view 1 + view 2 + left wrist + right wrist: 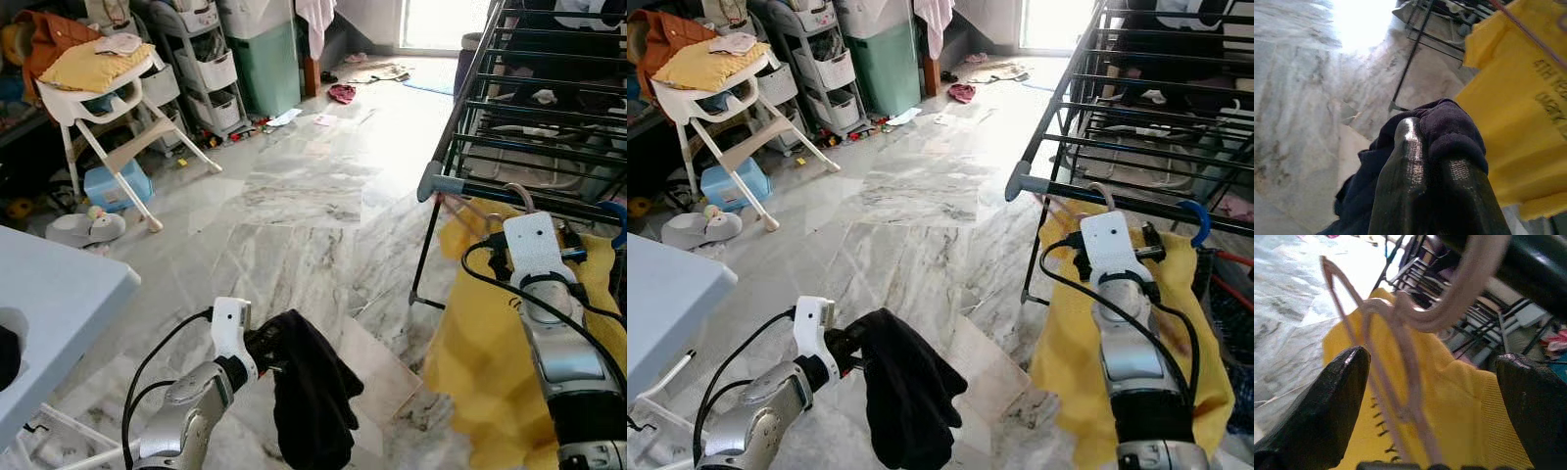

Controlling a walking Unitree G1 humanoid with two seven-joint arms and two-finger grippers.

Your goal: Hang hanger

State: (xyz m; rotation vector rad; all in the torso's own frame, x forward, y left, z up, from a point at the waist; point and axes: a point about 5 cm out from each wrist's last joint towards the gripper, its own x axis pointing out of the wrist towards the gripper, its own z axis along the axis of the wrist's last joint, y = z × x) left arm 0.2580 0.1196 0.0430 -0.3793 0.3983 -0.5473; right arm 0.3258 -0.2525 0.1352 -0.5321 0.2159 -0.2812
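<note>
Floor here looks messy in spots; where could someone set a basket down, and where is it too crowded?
The marble floor is bare in the middle, between the high chair and the drying rack. It is crowded by the storage drawers, where small items lie scattered, and at the rack's near corner, where the yellow shirt hangs. The left gripper holds a black cloth over nearer floor.

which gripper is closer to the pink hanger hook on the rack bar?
Right. The right gripper sits open just below the pink plastic hanger, whose hook is over the black drying rack bar. The left gripper is low and away, shut on a black cloth.
</note>
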